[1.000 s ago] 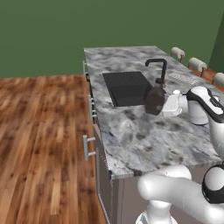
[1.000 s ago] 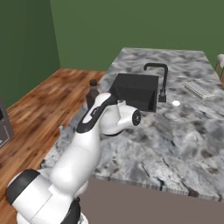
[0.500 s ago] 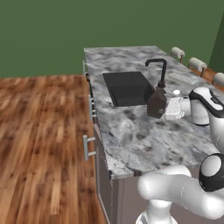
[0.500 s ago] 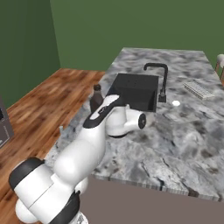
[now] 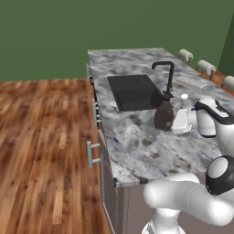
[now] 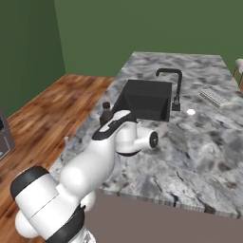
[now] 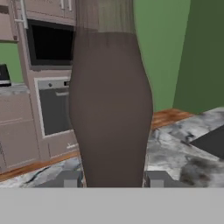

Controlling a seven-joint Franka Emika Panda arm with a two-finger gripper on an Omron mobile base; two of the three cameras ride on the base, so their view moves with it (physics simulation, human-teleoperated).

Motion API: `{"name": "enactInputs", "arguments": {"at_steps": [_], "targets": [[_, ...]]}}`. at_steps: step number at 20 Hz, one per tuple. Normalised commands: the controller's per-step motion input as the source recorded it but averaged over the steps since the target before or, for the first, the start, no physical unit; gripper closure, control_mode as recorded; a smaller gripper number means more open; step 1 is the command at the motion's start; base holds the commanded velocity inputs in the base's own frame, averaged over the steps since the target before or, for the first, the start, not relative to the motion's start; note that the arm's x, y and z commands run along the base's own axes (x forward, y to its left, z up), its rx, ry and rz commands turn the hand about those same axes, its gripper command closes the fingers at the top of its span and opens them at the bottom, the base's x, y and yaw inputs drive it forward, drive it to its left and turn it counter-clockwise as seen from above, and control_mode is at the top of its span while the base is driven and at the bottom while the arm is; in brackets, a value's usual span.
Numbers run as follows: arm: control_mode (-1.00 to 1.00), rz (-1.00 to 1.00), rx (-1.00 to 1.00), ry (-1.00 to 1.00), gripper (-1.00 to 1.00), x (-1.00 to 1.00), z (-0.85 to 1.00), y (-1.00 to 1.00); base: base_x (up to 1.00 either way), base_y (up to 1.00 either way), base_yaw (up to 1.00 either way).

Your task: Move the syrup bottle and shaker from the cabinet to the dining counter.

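Observation:
The syrup bottle (image 5: 163,115), dark brown with a narrow neck, is held upright in the air above the dining counter (image 5: 137,141), just in front of the black faucet. My gripper (image 5: 175,120) is shut on its body from the right. In the hand view the bottle (image 7: 109,109) rises wide between my two fingertips (image 7: 70,178), which press against its sides. From the right base view its dark cap (image 6: 106,105) peeks out behind my arm. Its base is clear of the stone. The shaker is out of view.
A black sink (image 5: 135,91) and faucet (image 5: 167,77) lie just beyond the bottle. A small white disc (image 6: 191,112) and a flat grey rack (image 6: 216,97) sit further right. Stools (image 5: 205,67) line the far side. The counter edge (image 5: 107,155) drops to wooden floor.
My hand has carried the syrup bottle downward and slightly nearer, from beside the faucet's stem, still above the counter. The grip is unchanged.

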Motion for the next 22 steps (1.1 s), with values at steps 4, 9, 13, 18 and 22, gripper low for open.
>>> {"name": "enactInputs", "arguments": {"at_steps": [4, 9, 13, 18, 22], "targets": [[-1.0, -0.02, -0.12, -0.01, 1.0, -0.01, -0.47, -0.04, 0.0, 0.0, 0.0], [-1.0, -0.01, -0.01, 0.0, 1.0, 0.0, -0.32, -0.05, 0.0, 0.0, 0.0], [-1.0, 0.0, 0.0, 0.0, 1.0, 0.0, -0.27, -0.07, 0.0, 0.0, 0.0], [-1.0, -0.01, 0.0, 0.0, 1.0, 0.0, -0.31, -0.07, 0.0, 0.0, 0.0], [-1.0, -0.01, 0.03, 0.0, 1.0, 0.0, -0.23, -0.11, 0.0, 0.0, 0.0]]}}
